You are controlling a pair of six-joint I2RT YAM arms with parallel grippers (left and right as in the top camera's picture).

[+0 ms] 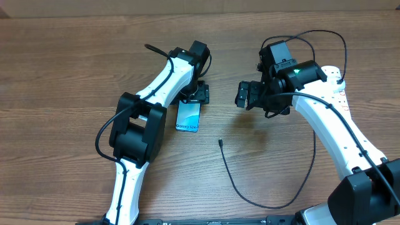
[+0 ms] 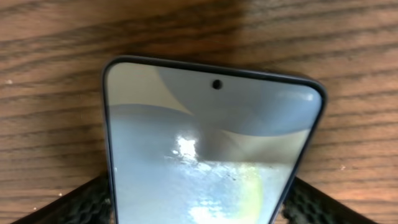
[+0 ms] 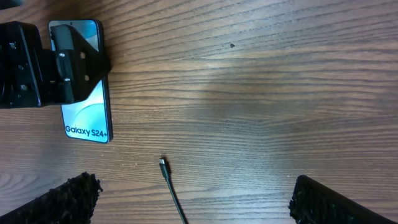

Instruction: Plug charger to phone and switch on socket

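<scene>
Overhead: noted phone (image 1: 188, 117) flat on desk (image 1: 62, 75), charger (image 1: 221, 143) tip loose near, right of it. Left wrist: found left fingers (image 2: 78, 202) clamped on phone's edges. Right wrist: found right fingers (image 3: 65, 198) spread, empty; judged best pinching close behind tip.

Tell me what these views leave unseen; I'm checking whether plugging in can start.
Charger plug end: overhead, the cable runs behind the right arm.
Phone port: too small overhead; cut off by the bottom edge in the left wrist view.
Left pincer grip: fingers flank the phone, contact unclear.
Socket: not clearly shown in any view.
</scene>
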